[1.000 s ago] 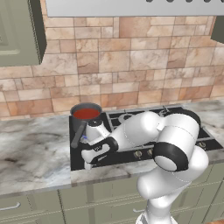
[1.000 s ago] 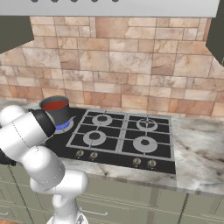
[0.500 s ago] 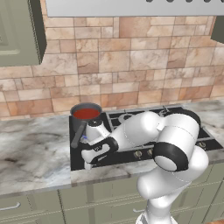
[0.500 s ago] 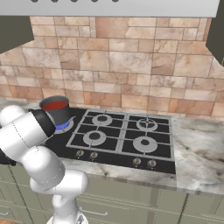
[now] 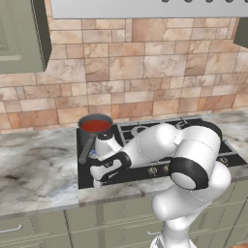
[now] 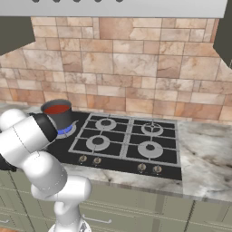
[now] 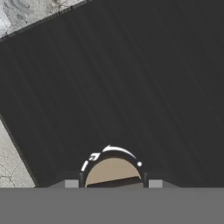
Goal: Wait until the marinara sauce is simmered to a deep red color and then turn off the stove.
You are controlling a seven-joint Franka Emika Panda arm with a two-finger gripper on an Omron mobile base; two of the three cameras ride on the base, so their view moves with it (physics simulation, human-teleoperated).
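Observation:
The marinara sauce [image 5: 95, 126] [image 6: 56, 109] is a red disc inside a small dark saucepan [image 5: 90, 137] on the back left burner of the stove [image 6: 122, 156]. A blue flame [image 6: 66, 130] burns under the pan. My gripper [image 5: 99, 181] is low at the stove's front left corner, in front of the pan's handle [image 5: 86, 149]. In the hand view my gripper [image 7: 113, 184] is shut on a round metallic knob [image 7: 113, 169], with the black cooktop [image 7: 131, 87] stretching beyond it.
More knobs [image 6: 142, 167] line the stove's front edge toward the right. Marble counter [image 5: 34, 169] flanks the stove on both sides. A brick backsplash [image 5: 145, 87] rises behind, with a wall cabinet [image 5: 19, 34] at upper left and a range hood [image 5: 145, 7] overhead.

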